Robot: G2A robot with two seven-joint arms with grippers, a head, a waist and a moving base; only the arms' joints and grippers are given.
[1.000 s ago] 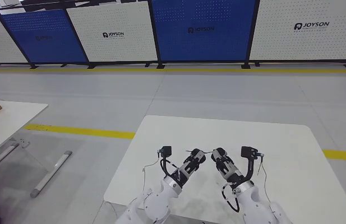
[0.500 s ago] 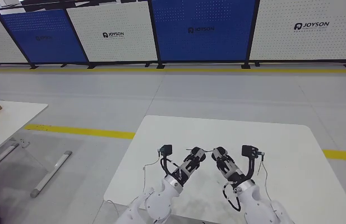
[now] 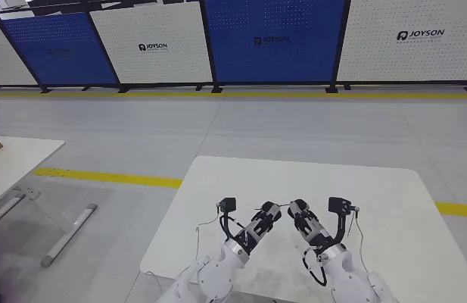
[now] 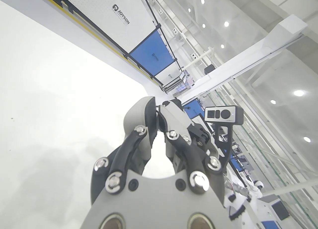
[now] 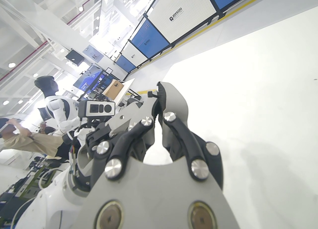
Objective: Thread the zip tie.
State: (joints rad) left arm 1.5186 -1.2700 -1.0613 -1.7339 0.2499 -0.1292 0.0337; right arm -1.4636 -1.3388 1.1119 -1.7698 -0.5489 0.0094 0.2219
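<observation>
Zip tie: the zip tie (image 5: 150,94) is a thin black strip. A short stub of it pokes out past the right gripper's tips, just above the middle of the right wrist view. In the top view it is only a hairline by the two grippers, low centre of the frame, and too fine to follow.
Right gripper: the right gripper (image 5: 157,103) has its fingers pressed together on the tie, close to one end.
Left gripper: the left gripper (image 4: 157,113) also has its fingers together, at the centre of the left wrist view. A dark sliver sits in the seam between them; I take it for the strap's other end.
Spacing: the grippers are near each other, tips angled toward one another. Whether the tips touch cannot be told.
Table: the white table (image 3: 369,189) lies under both arms, across the lower half of the top view.
Handling (judged): the tie is very light, smooth and springy. It bends easily along its length and resists edgewise. It is likely to twist or slide between the pads rather than break.
Where to hold (judged): take one grip just behind the pointed tip, so the free length stays short and straight. Take the other right behind the head, leaving the slot uncovered and turned toward the tip.
Risk (judged): a long free end would flex and miss the slot.
</observation>
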